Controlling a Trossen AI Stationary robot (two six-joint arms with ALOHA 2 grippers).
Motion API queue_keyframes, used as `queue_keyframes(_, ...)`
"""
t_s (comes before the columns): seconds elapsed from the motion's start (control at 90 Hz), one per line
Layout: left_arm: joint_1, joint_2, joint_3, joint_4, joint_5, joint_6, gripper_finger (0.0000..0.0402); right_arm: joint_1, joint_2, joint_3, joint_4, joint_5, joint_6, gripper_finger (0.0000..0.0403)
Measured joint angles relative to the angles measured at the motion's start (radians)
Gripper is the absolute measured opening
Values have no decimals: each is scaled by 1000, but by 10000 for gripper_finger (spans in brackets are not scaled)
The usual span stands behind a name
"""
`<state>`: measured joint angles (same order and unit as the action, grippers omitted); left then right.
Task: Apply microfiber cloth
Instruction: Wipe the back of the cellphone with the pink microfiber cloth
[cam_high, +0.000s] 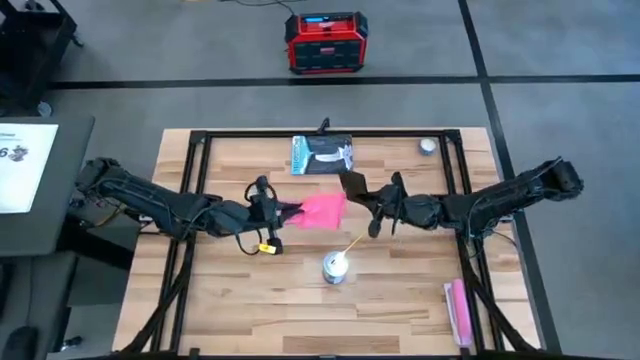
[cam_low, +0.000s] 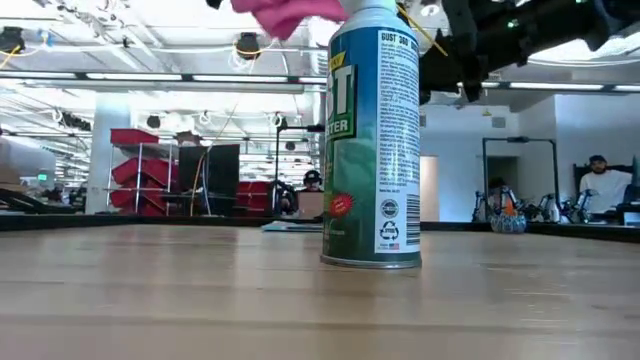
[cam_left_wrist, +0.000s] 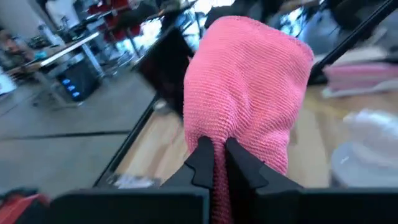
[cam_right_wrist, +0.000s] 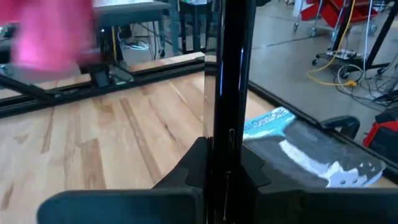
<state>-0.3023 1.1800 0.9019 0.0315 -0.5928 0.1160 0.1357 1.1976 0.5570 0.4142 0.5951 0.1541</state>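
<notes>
Pinching tight, my left gripper (cam_left_wrist: 214, 163) is holding the microfiber cloth (cam_high: 322, 211) up over the middle of the table (cam_high: 400, 300). My right gripper (cam_right_wrist: 217, 163) is squeezing something thin and black, maybe a phone (cam_high: 354, 187), beside it.

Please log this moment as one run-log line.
left gripper: jaws shut on microfiber cloth, lifted | right gripper: jaws shut on phone, edge-on | spray can: upright

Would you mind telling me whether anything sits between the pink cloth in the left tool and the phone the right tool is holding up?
Nothing visible does. The left tool grips the microfiber cloth above the table, and the right tool holds the black phone edge-on just beyond it. The spray can stands nearer the front, off that line.
</notes>
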Motion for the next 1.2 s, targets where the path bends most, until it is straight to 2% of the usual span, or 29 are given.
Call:
queue_keyframes(0.211,25,6,0,36,12,25,0,-33,0,23,38,-93,-9,15)
queue_keyframes(0.522,114,112,1,139,11,126,0,-31,0,60,49,-257,24,15)
queue_keyframes(0.767,139,113,5,263,11,240,0,-21,2,61,50,-267,49,16)
queue_keyframes(0.911,157,115,59,254,11,280,0,-19,2,61,50,-267,50,15)
queue_keyframes(1.2,165,149,64,163,10,136,0,-20,2,61,51,-266,49,15)
